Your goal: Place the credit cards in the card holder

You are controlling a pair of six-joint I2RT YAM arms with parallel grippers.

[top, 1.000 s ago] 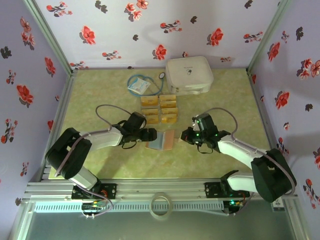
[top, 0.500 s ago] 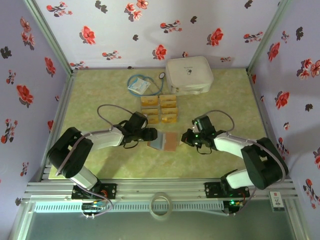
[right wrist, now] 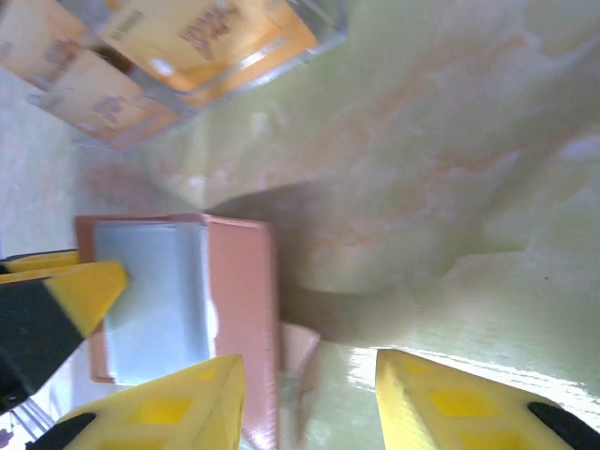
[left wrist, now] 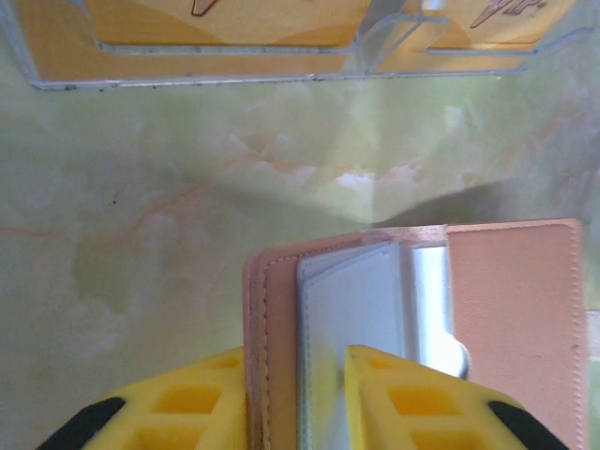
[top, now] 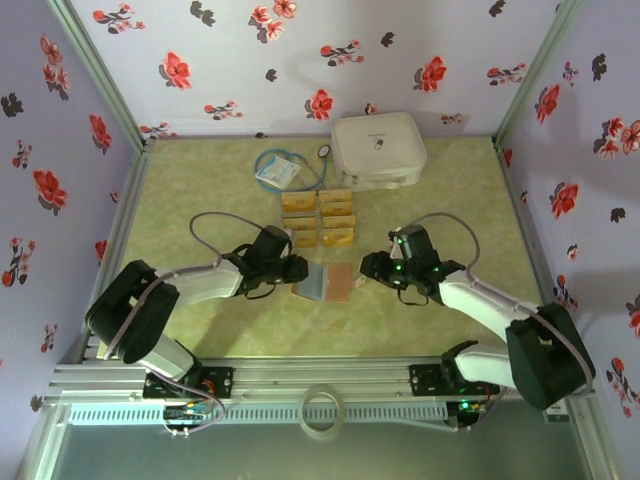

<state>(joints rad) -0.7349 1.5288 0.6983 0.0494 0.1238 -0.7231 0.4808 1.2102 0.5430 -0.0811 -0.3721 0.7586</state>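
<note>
The card holder (top: pixel 340 283) lies open on the table between both arms, its grey-blue inside facing up. In the left wrist view my left gripper (left wrist: pixel 298 361) is shut on the card holder (left wrist: pixel 506 309), with one yellow finger on the left cover and the other on the grey-blue leaf. My right gripper (right wrist: pixel 307 366) is open beside the holder's right cover (right wrist: pixel 239 281), with only a small pink tab between its fingers. Several golden-tan credit cards (top: pixel 320 218) lie in clear sleeves just behind the holder. The cards also show at the top of the left wrist view (left wrist: pixel 234 28) and in the right wrist view (right wrist: pixel 187 47).
A large white rounded case (top: pixel 378 148) stands at the back right. A blue-white packet (top: pixel 275 172) ringed by a thin cord lies at the back centre. A tape roll (top: pixel 322 410) rests below the front rail. Flowered walls close in three sides.
My left gripper has closed onto the holder's left side. My right gripper has opened, let go of the small pink tab and drawn back slightly.
</note>
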